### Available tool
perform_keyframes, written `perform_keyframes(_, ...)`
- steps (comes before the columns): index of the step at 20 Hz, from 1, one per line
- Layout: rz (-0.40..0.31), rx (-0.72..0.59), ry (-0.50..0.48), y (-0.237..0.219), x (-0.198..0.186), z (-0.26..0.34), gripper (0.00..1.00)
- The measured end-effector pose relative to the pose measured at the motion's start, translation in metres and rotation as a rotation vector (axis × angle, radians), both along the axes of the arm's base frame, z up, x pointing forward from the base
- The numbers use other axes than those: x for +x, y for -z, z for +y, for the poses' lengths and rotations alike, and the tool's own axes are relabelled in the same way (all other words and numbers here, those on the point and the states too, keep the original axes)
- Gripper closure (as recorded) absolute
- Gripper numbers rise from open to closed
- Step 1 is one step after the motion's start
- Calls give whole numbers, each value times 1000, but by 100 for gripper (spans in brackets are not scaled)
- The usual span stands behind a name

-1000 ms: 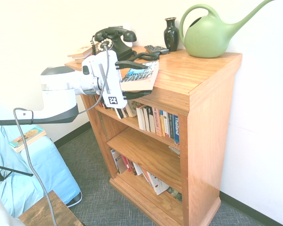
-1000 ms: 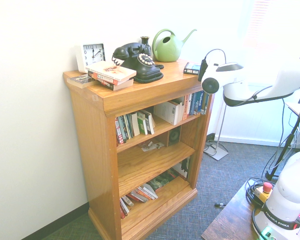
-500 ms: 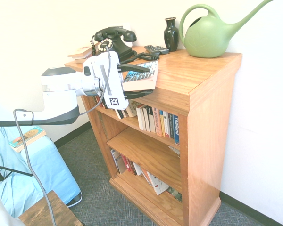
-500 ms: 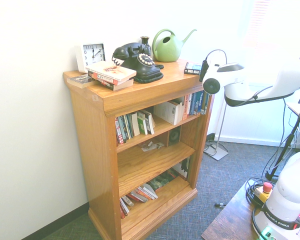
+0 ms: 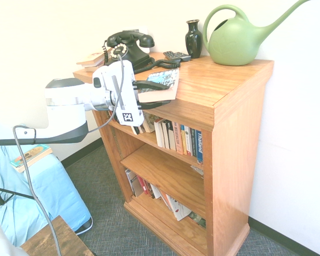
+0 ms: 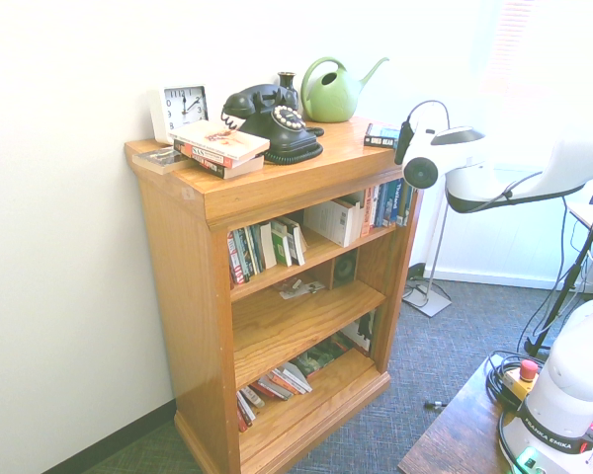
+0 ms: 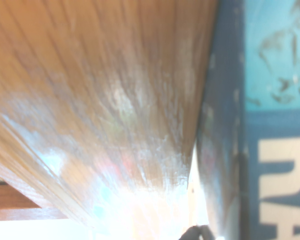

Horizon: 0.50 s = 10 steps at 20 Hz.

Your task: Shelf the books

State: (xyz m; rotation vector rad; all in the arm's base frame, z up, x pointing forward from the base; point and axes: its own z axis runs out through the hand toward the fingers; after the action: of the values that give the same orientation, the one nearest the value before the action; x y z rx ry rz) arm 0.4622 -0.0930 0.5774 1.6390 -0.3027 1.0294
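In the first exterior view, going from left to right, my gripper (image 5: 152, 93) came first, with the two fingers closing on the book (image 5: 161, 84), one above its cover and one under it. The book lay nearly flat, at the front corner of the bookcase (image 5: 232, 112) top; I could not tell if it touched the wood. Behind it stood the phone (image 5: 129, 44), then the vase (image 5: 193, 37), then the green can (image 5: 236, 40).

To do this step well, I judged that I should lift the book free of the top, bring it in front of the upper shelf, turn it so the spine stood upright, and slide it into the gap beside the row (image 5: 178, 140). I should not press hard, because the standing books could fall.

About writing: the cover showed large bold letters, but they were too blurred to read. One blue spine in the row seemed to say "Thailand".
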Motion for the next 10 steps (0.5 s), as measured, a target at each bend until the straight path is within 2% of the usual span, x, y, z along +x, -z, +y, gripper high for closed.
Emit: perform_keyframes(10,-3,15,-15,3,-10,1,100)
